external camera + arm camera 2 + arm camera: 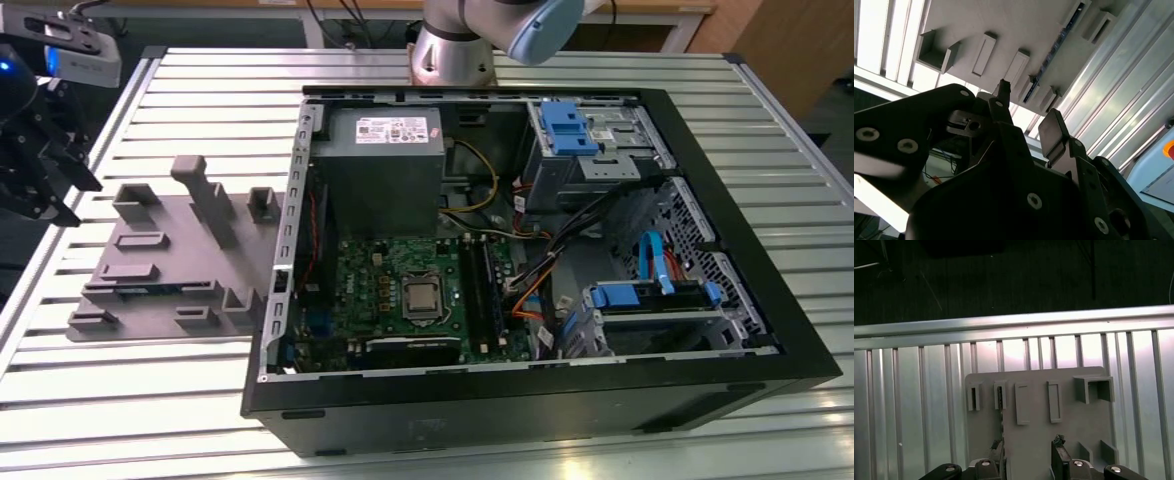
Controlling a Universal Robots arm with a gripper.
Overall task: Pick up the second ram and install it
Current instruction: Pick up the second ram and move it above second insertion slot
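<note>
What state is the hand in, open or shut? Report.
Open: the black hand shows fingertips apart in both wrist views, holding nothing.

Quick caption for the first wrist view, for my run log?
Gripper, fingers apart, poised over the gray holder plate where the ram stick sits in its slot, on a slatted metal table.

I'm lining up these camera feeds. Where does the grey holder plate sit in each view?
Exterior view: the grey holder plate lies on the slatted table, at the exterior view's left of the open computer case.
First wrist view: it lies just beyond the open end effector, slots facing the camera.
Second wrist view: it runs slantwise beyond the end effector's fingers.
Shared landmark: the slatted table.
</note>
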